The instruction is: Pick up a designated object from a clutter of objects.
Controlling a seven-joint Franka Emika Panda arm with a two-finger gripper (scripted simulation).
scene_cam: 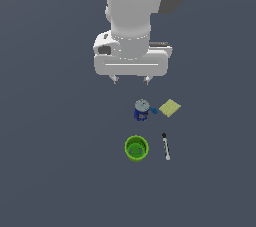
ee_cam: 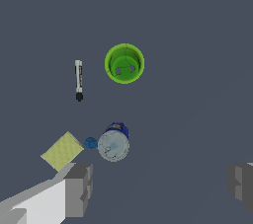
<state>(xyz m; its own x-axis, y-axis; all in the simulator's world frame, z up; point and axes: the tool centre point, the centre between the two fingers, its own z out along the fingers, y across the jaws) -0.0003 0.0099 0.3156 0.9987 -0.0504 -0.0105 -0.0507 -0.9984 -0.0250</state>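
Where the tiny blue piece (scene_cam: 154, 110) lies on the dark grey desk (scene_cam: 50, 171), it sits wedged between two neighbours: the dark-blue can (scene_cam: 141, 110) with its grey top is just at its 9 o'clock in the exterior view, seemingly touching, and the flat pale-yellow square (scene_cam: 170, 107) lies just at its 3 o'clock, tilted like a diamond. Seen from the wrist view, the same piece (ee_cam: 90, 143) shows as a small bright-blue blob between the can (ee_cam: 114, 143) and the yellow square (ee_cam: 63, 150); whether it actually touches either one is too fine to tell.

Farther out, at roughly 6 to 7 o'clock from the piece in the exterior view, stands the green round cup (scene_cam: 136, 148), upright with its mouth open upward, well apart from the can. At about 5 o'clock from the piece lies the thin black-and-white pen (scene_cam: 165, 146), flat on the desk and beside the cup without touching it. Both appear in the wrist view too, the cup (ee_cam: 124, 63) and the pen (ee_cam: 78, 80) side by side.

Above the group, at about 11 o'clock from the piece in the exterior view, hangs the end effector (scene_cam: 131, 79) on the white arm (scene_cam: 131, 16). Its fingers (ee_cam: 79, 188) are spread wide, holding nothing, and clear of every item.
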